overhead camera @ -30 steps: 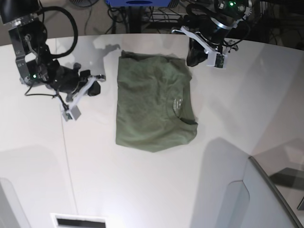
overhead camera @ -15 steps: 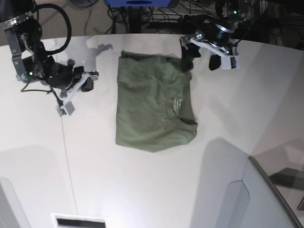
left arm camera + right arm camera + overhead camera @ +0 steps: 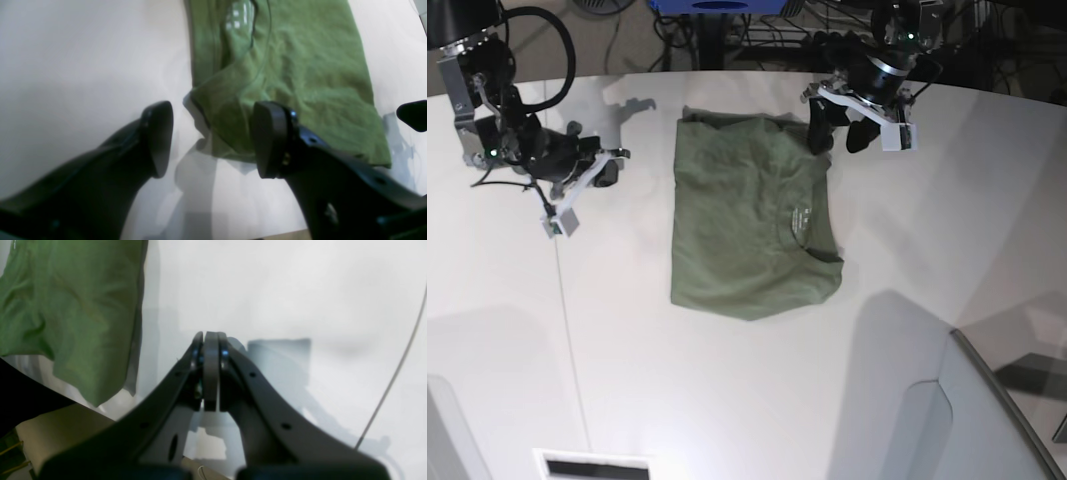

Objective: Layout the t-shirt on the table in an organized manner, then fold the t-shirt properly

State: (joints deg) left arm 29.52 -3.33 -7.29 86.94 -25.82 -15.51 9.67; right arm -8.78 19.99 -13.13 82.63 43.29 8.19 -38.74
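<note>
While the t-shirt [image 3: 752, 225] lies folded flat mid-bench [image 3: 727, 390], my left end effector [image 3: 213, 140] hangs parted over its far corner, empty; my right end effector [image 3: 211, 370] is pressed closed, well aside. Pinch both layers squarely at the corner.

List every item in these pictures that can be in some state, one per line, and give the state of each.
t-shirt: folded into a rough rectangle, flat on the table, neck label showing.
left pincer: open, straddling the t-shirt's corner, gripping nothing.
right pincer: shut, empty, over bare table beside the t-shirt.
</note>
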